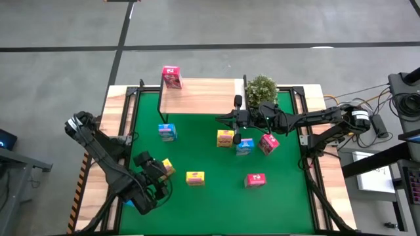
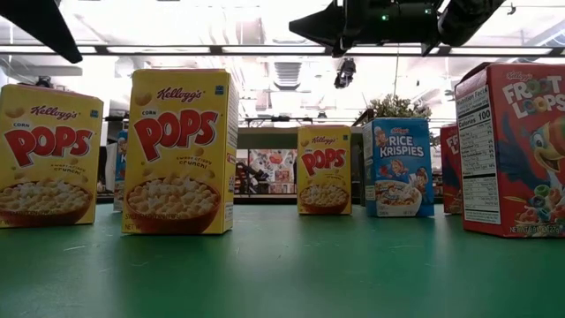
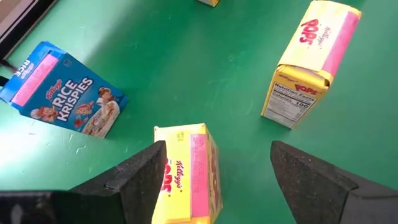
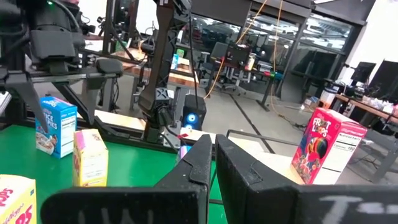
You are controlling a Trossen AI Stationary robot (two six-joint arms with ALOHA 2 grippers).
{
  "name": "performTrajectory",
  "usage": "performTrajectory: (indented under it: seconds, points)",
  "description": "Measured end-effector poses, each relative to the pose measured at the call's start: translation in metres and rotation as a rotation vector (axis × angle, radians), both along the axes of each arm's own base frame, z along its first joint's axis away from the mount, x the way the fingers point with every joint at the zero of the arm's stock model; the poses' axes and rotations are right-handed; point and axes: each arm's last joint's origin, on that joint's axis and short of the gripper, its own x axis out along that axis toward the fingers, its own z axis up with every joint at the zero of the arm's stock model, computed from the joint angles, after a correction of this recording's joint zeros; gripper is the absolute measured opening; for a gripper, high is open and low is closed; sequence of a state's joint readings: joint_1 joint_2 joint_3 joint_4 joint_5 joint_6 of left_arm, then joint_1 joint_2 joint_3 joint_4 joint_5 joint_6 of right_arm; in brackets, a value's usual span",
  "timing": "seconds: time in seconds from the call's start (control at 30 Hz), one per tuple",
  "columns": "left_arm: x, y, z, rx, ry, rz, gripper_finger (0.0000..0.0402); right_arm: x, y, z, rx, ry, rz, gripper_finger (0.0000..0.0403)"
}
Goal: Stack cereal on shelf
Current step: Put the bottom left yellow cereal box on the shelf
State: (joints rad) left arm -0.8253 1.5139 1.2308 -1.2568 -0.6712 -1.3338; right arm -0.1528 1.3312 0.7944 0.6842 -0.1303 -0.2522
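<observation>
The left pincer (image 1: 156,178) stands at the near-left part of the green worktop (image 1: 203,210), its fingers (image 3: 140,177) spread wide and gripping nothing. A yellow Corn Pops box (image 3: 186,174) stands upright just beneath and between them (contact with either finger cannot be confirmed). A second yellow box (image 1: 195,177) stands just beside it, toward the centre of the worktop. A blue Rice Krispies box (image 1: 167,132) stands farther back on the left side.

The right pincer (image 1: 237,101) reaches in from the right side and hovers at the right end of the shelf (image 1: 197,97), its fingers (image 4: 202,158) pressed together and empty. Under that arm, a third yellow box (image 1: 225,138), a blue box (image 1: 244,146) and a tilted pink-red box (image 1: 268,143) stand in a close group. Another pink-red box (image 1: 255,179) stands alone nearer the front.

One pink-red Froot Loops box (image 1: 171,77) stands upright on the shelf at its left end (the only box on the board). A potted green plant (image 1: 261,88) sits just beside the shelf's right end.
</observation>
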Motion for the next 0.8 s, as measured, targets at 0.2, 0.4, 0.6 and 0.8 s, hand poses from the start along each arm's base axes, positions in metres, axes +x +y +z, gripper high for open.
performTrajectory:
  seconds: [0.2, 0.4, 0.6, 0.8]
  points:
    - [-0.003, 0.0, -0.002, 0.022, 0.019, -0.022, 0.0271, 0.0, 0.0, 0.0, 0.01, 0.005, 0.001, 0.0013]
    - [-0.007, 0.004, -0.002, 0.054, 0.044, -0.021, 0.0271, 0.0, 0.0, -0.001, 0.009, 0.007, 0.001, 0.0013]
    - [-0.009, 0.002, 0.0, 0.053, 0.01, -0.025, 0.0271, 0.0, 0.0, -0.001, 0.009, 0.015, 0.001, 0.0013]
    - [-0.02, -0.002, 0.0, 0.065, -0.079, -0.014, 0.027, 0.0, 0.0, -0.001, 0.008, 0.015, 0.001, 0.0013]
